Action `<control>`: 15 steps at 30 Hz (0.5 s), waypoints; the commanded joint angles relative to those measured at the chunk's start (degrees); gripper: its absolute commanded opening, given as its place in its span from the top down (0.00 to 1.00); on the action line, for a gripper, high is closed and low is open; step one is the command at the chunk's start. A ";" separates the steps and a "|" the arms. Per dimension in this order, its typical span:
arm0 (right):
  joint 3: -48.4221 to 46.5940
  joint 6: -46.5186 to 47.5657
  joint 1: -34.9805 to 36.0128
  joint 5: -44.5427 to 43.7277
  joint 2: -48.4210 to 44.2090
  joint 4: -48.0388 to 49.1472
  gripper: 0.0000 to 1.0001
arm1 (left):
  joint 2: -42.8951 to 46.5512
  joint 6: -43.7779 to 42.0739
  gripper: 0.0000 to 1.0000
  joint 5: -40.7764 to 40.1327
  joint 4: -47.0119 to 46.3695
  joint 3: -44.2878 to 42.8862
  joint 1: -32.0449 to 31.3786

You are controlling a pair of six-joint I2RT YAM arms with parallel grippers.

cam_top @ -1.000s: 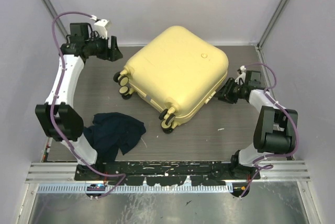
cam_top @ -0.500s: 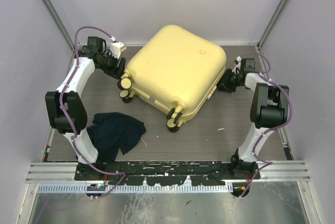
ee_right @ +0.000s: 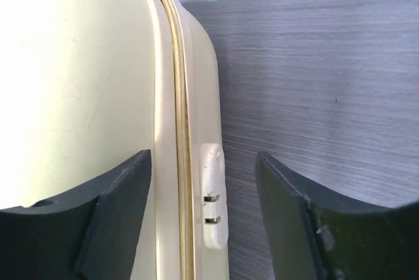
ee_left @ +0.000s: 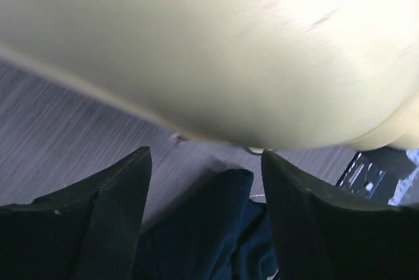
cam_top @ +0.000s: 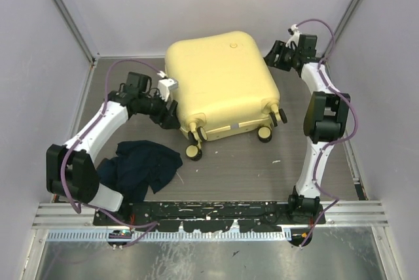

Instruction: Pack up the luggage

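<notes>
Left hand (cam_top: 169,116) and right hand (cam_top: 273,54) both spread, at opposite corners of the luggage (cam_top: 219,84); it lies flat, closed, on the surface (cam_top: 294,159), long axis near-to-far, wheels (cam_top: 265,134) toward the arms.

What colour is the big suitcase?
The suitcase is pale yellow all over. It shows best in the top external view.

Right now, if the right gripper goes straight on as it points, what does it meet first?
Probably the large pale-yellow hard-shell suitcase, at its zipper seam beside the white lock; depth is unclear.
</notes>
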State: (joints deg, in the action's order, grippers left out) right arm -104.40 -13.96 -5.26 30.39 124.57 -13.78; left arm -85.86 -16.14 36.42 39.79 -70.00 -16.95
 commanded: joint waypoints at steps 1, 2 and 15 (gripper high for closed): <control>-4.45 5.55 -3.19 3.45 -3.05 -4.69 0.27 | 6.95 6.90 0.27 4.29 -14.00 6.54 7.08; -4.70 6.94 -4.34 3.45 -3.97 -6.86 0.24 | 8.24 6.71 0.25 4.53 -16.11 8.58 8.11; 7.80 27.79 -7.32 6.26 -28.24 -36.78 0.03 | 15.67 2.49 0.19 7.79 -38.37 30.17 8.99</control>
State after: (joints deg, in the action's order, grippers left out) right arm -98.65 5.23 -14.28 33.71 106.13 -39.83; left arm -71.44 -13.17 41.87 12.51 -42.22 -7.97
